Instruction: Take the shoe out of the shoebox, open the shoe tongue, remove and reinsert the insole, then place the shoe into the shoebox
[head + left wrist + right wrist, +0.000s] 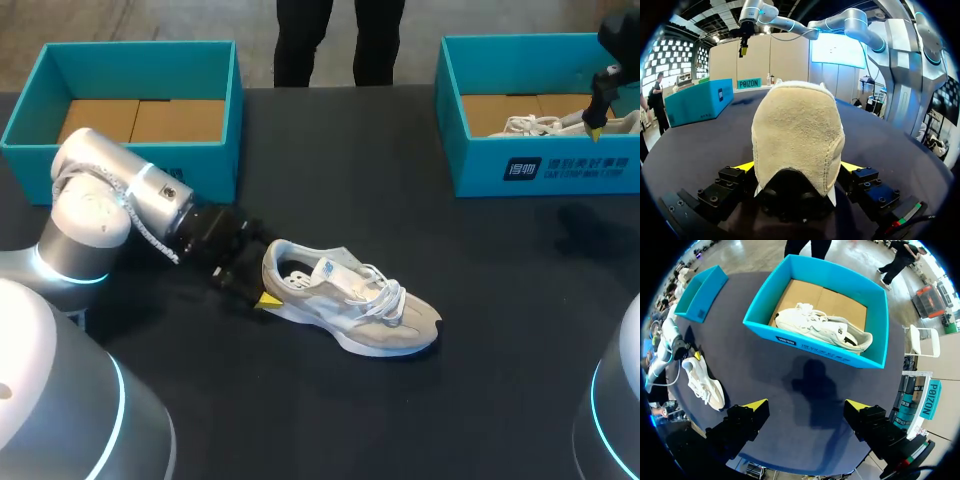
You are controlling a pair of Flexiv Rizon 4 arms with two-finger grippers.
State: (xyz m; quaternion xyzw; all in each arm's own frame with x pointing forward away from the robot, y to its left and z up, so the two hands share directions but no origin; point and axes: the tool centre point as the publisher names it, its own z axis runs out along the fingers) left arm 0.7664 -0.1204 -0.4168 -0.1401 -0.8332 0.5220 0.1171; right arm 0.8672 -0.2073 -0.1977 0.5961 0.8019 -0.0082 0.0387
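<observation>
Since the beige-and-white lace-up sneaker (350,305) lies on the dark counter (400,420), heel gripped by the left fingers (745,166), right fingers (756,405) wide and empty, tongue, insole and reboxing apparently remain.

A beige-and-white shoe (350,300) stands on its sole mid-surface, heel left, toe right. Far left, an open teal shoebox (205,165) shows its cardboard floor. Far right, a second shoebox (480,165) holds a white shoe (530,124).

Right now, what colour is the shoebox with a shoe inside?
The shoebox is turquoise, clearest in the right wrist view.
</observation>
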